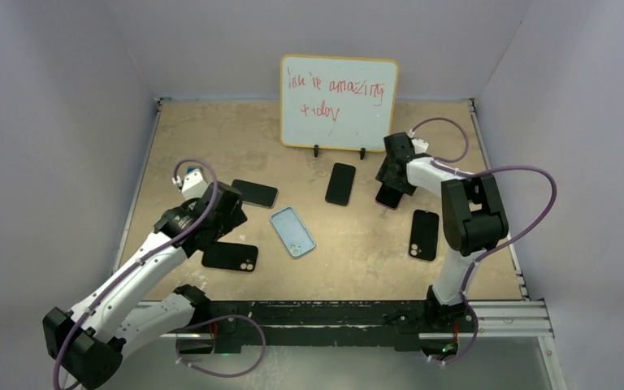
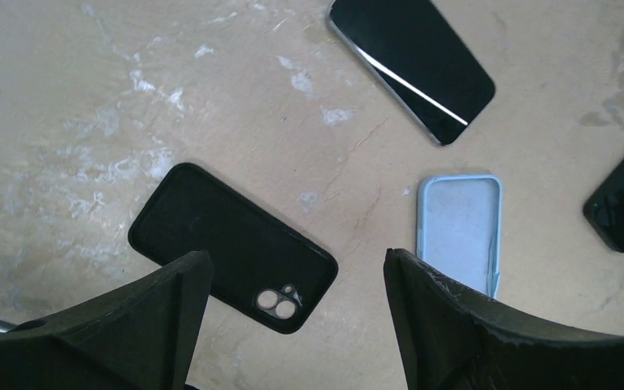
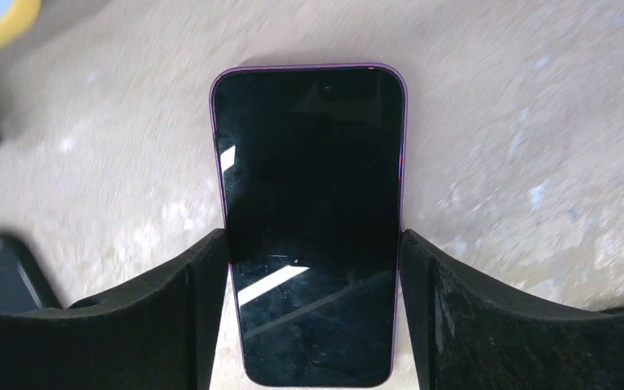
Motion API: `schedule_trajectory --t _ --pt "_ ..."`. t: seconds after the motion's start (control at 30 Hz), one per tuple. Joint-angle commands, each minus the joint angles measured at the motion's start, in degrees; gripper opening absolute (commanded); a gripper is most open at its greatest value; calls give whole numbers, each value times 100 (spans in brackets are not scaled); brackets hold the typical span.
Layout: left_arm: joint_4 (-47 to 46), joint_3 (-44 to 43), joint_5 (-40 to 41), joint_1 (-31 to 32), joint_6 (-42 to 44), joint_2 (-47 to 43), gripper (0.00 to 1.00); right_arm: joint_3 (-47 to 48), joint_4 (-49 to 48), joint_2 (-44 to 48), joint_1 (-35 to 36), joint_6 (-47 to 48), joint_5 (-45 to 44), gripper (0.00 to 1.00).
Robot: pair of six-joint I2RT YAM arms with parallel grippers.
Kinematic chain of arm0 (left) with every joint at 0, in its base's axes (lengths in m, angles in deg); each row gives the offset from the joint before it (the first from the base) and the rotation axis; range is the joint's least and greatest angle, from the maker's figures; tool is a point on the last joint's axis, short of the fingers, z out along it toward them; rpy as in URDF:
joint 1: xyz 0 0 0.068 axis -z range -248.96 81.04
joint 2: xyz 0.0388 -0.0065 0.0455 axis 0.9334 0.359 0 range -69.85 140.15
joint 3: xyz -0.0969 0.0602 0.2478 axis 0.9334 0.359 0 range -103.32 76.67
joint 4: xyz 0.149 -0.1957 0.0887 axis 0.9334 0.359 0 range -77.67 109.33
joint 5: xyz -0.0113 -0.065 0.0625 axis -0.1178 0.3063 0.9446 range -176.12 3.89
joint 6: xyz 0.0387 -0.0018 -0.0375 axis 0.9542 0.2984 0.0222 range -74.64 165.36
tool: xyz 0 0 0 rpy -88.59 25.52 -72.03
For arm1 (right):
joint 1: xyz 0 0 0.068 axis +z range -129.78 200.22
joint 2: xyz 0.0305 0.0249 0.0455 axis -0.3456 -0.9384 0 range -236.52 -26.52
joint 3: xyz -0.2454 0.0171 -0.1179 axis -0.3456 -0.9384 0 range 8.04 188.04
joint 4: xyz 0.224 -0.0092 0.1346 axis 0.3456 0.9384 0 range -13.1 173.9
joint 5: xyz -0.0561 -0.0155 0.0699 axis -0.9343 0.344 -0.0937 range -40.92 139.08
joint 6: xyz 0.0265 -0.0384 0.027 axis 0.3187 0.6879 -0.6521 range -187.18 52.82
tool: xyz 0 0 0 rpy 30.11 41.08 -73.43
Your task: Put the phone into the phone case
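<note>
The right claw (image 3: 313,244) pinches the purplish-rimmed phone (image 3: 313,162) by its long edges right of the bench's (image 1: 211,130) centre, while the left claw (image 2: 292,264) hangs spread near the light blue phone case (image 2: 459,231), so pick-up looks under way and next the phone needs carrying across, squared over that shell.

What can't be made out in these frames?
- Right wrist: the phone shows only its screen, with its back underneath. The table is motion-blurred.
- Top view: the right gripper covers most of that phone.
- Left wrist: the left gripper hides the near end of the phone case.
</note>
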Motion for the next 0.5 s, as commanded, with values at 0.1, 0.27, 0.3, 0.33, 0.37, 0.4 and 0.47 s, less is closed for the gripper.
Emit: schedule_trajectory --t 0.1,0.27,0.3,0.33,0.37,0.4,0.47 --pt "-229 168 -207 -10 -573 568 75 -484 61 332 801 399 536 46" --pt "-455 106 -383 -10 -363 975 75 -880 -127 540 1059 404 702 44" --pt "-550 55 -445 -10 -256 1052 75 -987 -149 613 1086 400 726 43" --pt "-710 22 -559 -15 26 1123 74 -1076 -180 683 1107 399 735 43" --pt "-969 -2 -774 -16 347 1188 74 -1151 -211 763 1124 403 721 43" --pt "-1240 -8 -1048 -13 709 1249 73 -1218 -229 833 1126 399 674 43" --pt "-2263 69 -2026 -11 1704 1368 73 -1228 -111 901 1124 356 543 42"
